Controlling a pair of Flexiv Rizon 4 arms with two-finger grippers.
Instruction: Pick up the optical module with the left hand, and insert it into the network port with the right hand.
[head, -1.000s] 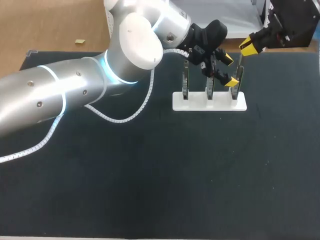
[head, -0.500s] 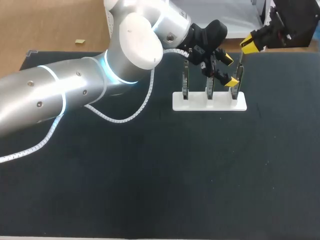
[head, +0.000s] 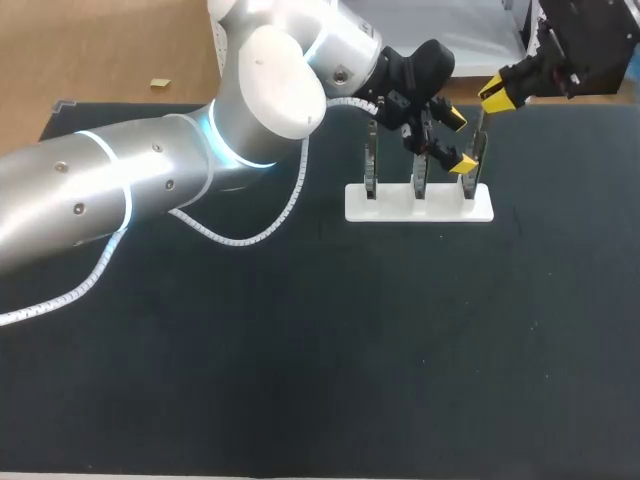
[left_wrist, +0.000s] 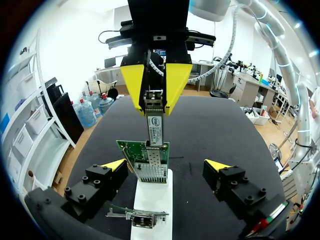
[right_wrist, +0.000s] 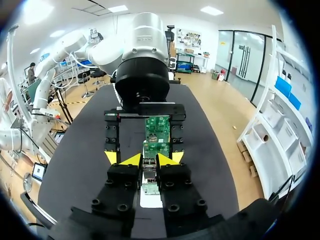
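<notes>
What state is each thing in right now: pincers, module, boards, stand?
White plastic stand: lying flat, three slots filled.
Green network board: upright in the stand's end slot.
Other two boards: upright in the stand.
Silver optical module: upright, lower end in the green board's port, most of its body outside.
Right pincer: shut on the module, above the board.
Left pincer: open, one finger either side of the green board, not touching.

1. The left arm (head: 150, 190) comes in from the left and reaches past the middle toward the far side
2. The left gripper (head: 459, 141) points outward, its jaws spread wide apart
3. The right gripper (head: 496, 93) hangs at the far right, jaws pinched on the optical module (left_wrist: 154, 125)
</notes>
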